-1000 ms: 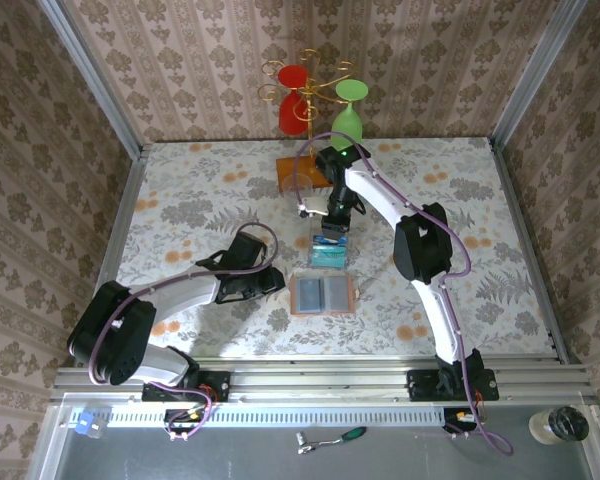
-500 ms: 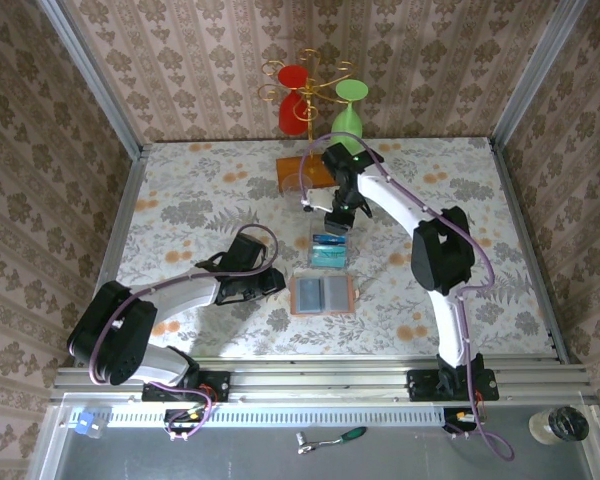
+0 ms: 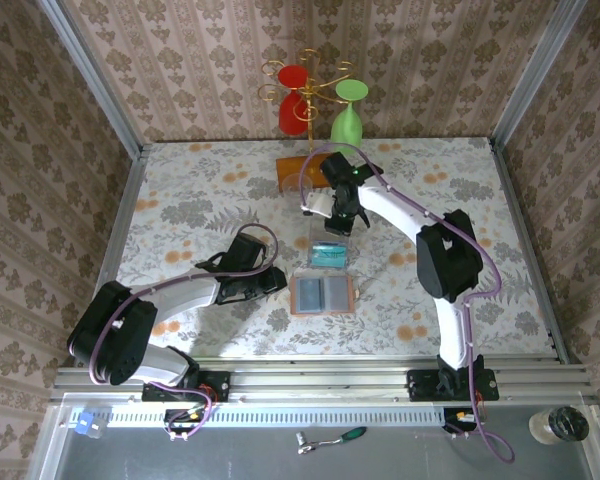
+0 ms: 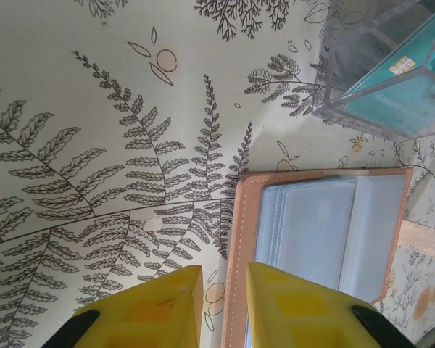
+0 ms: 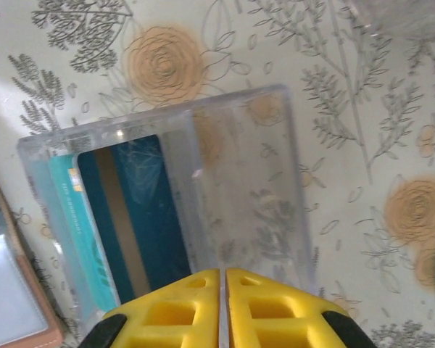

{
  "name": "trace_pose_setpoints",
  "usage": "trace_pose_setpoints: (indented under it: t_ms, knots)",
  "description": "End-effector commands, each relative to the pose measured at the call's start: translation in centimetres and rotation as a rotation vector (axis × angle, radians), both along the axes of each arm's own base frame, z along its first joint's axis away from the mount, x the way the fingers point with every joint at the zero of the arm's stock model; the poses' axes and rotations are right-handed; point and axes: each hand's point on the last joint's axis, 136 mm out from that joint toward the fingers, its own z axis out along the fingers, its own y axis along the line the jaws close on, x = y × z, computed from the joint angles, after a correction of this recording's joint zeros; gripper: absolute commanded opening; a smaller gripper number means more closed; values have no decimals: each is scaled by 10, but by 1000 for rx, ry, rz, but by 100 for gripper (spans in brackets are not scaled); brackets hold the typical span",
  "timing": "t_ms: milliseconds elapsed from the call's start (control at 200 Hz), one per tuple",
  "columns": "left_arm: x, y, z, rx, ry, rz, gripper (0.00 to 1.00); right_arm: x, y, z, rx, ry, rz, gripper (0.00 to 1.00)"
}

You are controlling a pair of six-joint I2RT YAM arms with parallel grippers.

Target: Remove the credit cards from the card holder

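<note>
The card holder (image 3: 322,294) lies open on the table, salmon outside with blue-grey pockets (image 4: 326,232). My left gripper (image 4: 225,270) is at its left edge, with the yellow fingers part open and holding nothing. Behind it stands a clear plastic box (image 3: 328,238) holding the credit cards (image 3: 328,255). A teal card (image 5: 64,239) and a dark blue card with a tan stripe (image 5: 141,210) stand in the box's front slot (image 5: 109,145). My right gripper (image 5: 223,272) hovers above the box's other slot, fingers pressed together with nothing between them.
An orange wooden rack base (image 3: 296,168) stands at the back with a gold stand carrying a red glass (image 3: 293,82) and a green glass (image 3: 348,120). Metal rails (image 3: 130,200) and papered walls close in the floral table.
The right gripper has stayed above the clear box and closed. The cards stay in the box. The left arm and card holder have not moved.
</note>
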Motion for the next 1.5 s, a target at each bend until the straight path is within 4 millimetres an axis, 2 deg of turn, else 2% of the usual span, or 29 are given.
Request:
trace_pose_setpoints:
  t_ms: [0,145,280,365,555,770,935,1235,1495]
  knots:
    - [-3,1,-3,-7,14,7,23,-16,13,28,90,-19,15,9]
    - [-4,-1,-5,-11,18,7,23,-46,19,19,101,86,65,4]
    - [-4,-4,-7,-18,21,4,23,-60,23,9,92,139,80,0]
    - [-4,-5,-8,-19,24,3,23,-61,23,-2,72,151,74,0]
    - [-4,-4,-9,-17,27,2,23,-51,17,-19,12,130,40,0]
    - [-5,-5,-11,-17,29,-1,23,-35,8,-22,-48,63,9,0]
    - [-4,-5,-10,-19,31,-2,23,-19,4,-14,-77,-12,-14,0]
    - [-4,-5,-10,-18,33,-3,23,11,2,16,-85,-173,-64,0]
    - [-4,-6,-8,-20,31,-6,23,24,1,23,-93,-230,-81,3]
